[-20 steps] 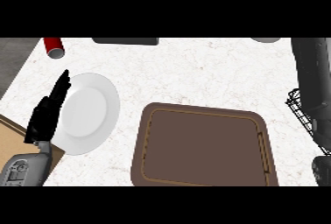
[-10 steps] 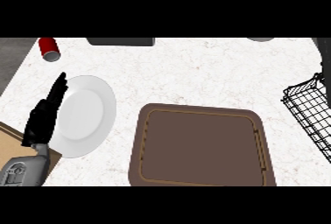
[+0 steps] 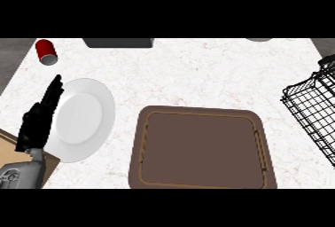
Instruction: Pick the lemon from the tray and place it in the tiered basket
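Head view: a white marbled tabletop (image 3: 196, 75) carries a brown tray (image 3: 200, 148) at its near edge, a little right of the middle. The tray is a rounded rectangle with a thin lighter line running just inside its raised rim, and its floor is bare; no lemon shows on it or anywhere else in view, so where the lemon is cannot be told.

A white plate (image 3: 82, 119) lies near the left edge of the tabletop, just beside the tray's left rim and apart from it. The left hand (image 3: 38, 120) stands over the plate's left rim, its black fingers (image 3: 52, 91) straight and held together, pointing toward the far edge, holding nothing. Its grey forearm (image 3: 20, 174) comes in at the near left corner, above a tan board or box that lies on the tabletop.

At the right edge, a black wire tiered basket (image 3: 314, 113) reaches into view, cut off by the frame; what lies inside it cannot be made out. It is well apart from the tray.

A red can (image 3: 46, 51) lies in the far left corner. A dark grey block (image 3: 119, 42) sits at the far edge, and a small grey round thing (image 3: 259, 39) shows farther right along that edge.
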`<state>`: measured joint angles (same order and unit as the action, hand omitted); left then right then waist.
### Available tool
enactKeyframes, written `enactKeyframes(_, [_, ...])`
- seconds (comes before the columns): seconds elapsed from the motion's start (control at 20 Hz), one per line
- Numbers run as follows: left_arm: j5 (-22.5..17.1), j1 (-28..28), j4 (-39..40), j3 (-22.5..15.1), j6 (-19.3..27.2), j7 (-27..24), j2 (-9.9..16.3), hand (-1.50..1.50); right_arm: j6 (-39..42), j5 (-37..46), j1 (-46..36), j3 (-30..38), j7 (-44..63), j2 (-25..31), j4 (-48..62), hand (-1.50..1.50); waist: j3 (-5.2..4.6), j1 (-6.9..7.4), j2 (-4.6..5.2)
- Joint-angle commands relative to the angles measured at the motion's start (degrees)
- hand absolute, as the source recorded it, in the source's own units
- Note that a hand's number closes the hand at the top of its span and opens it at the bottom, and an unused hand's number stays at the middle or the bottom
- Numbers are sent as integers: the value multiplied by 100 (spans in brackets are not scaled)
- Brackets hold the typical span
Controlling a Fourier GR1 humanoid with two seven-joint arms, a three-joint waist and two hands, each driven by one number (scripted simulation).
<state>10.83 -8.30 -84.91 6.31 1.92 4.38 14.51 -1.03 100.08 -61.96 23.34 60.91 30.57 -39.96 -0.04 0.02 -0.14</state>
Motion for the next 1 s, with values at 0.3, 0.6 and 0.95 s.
enactKeyframes(0.3, [72, -162, 140, 91, 51, -19, -22, 0, 503, -1092, 1023, 502, -567, 124, -1246, 150, 3, -53, -1])
enactKeyframes(0.6, [86, 132, 23, 38, 60, -114, -140, 0, 670, -1867, 1665, 897, -656, -146, -1925, 150, 4, -80, -21])
enactKeyframes(0.95, [271, 146, 48, -63, 117, -240, -199, 0, -38, -2377, 2289, 1184, -222, -686, -2705, -150, 2, -36, -4])
